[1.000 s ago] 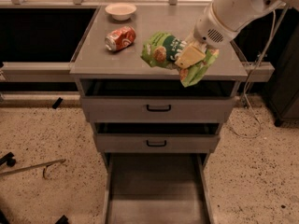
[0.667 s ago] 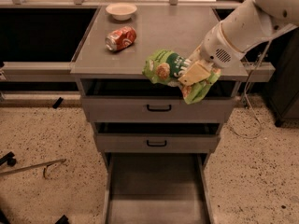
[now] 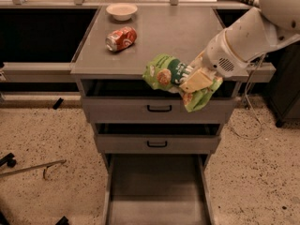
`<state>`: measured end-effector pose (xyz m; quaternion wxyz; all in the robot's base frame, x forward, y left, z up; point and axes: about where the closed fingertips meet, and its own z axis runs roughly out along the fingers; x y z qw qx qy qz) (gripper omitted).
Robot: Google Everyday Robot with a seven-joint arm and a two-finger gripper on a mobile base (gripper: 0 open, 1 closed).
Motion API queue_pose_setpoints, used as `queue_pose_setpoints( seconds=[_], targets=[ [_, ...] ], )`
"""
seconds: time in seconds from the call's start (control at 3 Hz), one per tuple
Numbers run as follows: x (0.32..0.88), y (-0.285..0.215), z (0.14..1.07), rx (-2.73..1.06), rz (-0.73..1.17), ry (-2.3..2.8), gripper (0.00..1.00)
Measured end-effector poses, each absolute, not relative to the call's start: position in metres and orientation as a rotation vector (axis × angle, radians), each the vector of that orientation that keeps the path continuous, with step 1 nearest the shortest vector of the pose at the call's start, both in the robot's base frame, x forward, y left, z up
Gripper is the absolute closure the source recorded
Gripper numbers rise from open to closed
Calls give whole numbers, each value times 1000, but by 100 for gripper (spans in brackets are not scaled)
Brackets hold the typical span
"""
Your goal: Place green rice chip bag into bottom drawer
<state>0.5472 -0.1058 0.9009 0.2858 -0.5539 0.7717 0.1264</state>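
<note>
Our gripper (image 3: 197, 80) is clamped on the green rice chip bag (image 3: 165, 72), and we hold it in the air at the front edge of the table (image 3: 173, 36), in front of the top drawer (image 3: 158, 108). Below, the bottom drawer (image 3: 157, 186) stands pulled out, its grey floor showing. On the table we see a red soda can (image 3: 121, 38) lying on its side and a white bowl (image 3: 122, 11) behind it.

Bag (image 3: 169, 74) — crumpled light-green foil with a dark-green round logo and tan rice-cake pictures — is held in the air, tilted, just past the cabinet (image 3: 154, 41) front edge. Gripper (image 3: 197, 81) is clamped on the bag's 3 o'clock end. Drawer (image 3: 157, 186) sits pulled out at the bag's 6 o'clock — a shallow grey tray, well below.
</note>
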Motion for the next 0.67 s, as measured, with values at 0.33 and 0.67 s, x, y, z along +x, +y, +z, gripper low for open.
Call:
queue_pose_setpoints(
  seconds=[0.33, 0.67],
  targets=[
    [512, -106, 887, -1440, 330, 2013, 100],
    [485, -128, 816, -1389, 352, 2020, 100]
  ],
)
